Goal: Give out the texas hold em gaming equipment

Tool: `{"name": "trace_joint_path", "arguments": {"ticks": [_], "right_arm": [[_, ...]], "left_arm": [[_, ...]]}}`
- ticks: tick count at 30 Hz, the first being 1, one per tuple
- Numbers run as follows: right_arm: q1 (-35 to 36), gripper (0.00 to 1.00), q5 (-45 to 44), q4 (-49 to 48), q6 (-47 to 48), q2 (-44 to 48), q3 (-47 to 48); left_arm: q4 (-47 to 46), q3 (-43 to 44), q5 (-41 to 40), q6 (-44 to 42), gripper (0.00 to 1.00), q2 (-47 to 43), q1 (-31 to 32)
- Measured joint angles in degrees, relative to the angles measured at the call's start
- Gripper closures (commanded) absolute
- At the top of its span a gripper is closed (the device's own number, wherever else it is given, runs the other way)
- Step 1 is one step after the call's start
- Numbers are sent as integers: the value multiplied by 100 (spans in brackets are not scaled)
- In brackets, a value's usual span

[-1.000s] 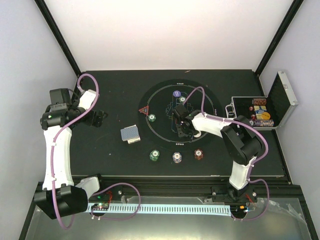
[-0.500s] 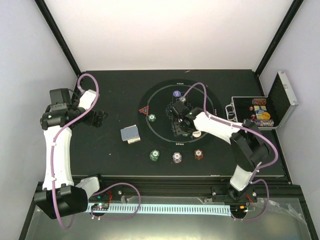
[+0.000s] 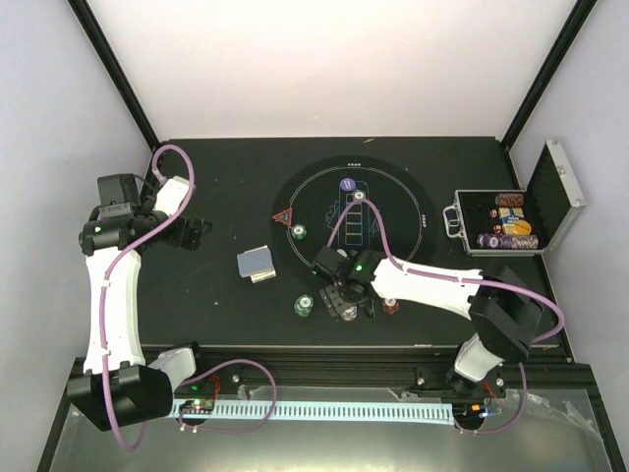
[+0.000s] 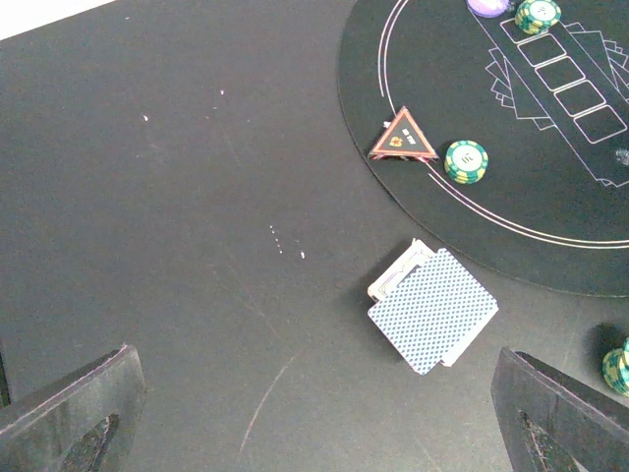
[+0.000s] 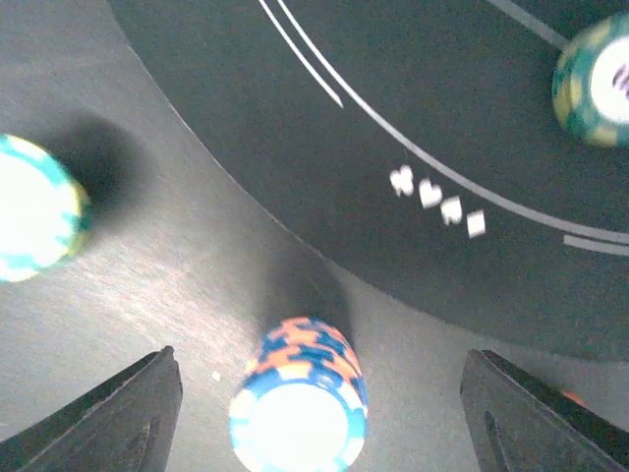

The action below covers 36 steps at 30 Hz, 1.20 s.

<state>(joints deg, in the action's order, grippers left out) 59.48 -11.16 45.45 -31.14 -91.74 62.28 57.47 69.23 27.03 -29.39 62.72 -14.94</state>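
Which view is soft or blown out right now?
Right wrist: blurred throughout, tops of the orange-and-blue chip stack and the green chip stack clipped to white. Left wrist: sharp, card deck back pattern crisp. Top external: even light, back wall overexposed.

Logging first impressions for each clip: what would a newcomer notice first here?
The right arm, stretched across to the near rim of the round black mat, stands out first: its open pincer hangs over a chip stack just off the mat. Next come the open silver case of chips at the right edge and the card deck left of the mat.
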Motion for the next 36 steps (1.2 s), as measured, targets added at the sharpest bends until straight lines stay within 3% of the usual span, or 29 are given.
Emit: {"name": "trace_joint_path", "arguments": {"ticks": [14, 21, 36], "right_arm": [[13, 35, 278, -201, -225, -85, -511], [13, 50, 367, -341, -256, -164, -706], [24, 47, 382, -348, -256, -164, -706]], "left_arm": [[9, 7, 0, -4, 1, 0, 0], [11, 7, 0, -9, 1, 0, 0], [11, 7, 0, -13, 1, 0, 0]]}}
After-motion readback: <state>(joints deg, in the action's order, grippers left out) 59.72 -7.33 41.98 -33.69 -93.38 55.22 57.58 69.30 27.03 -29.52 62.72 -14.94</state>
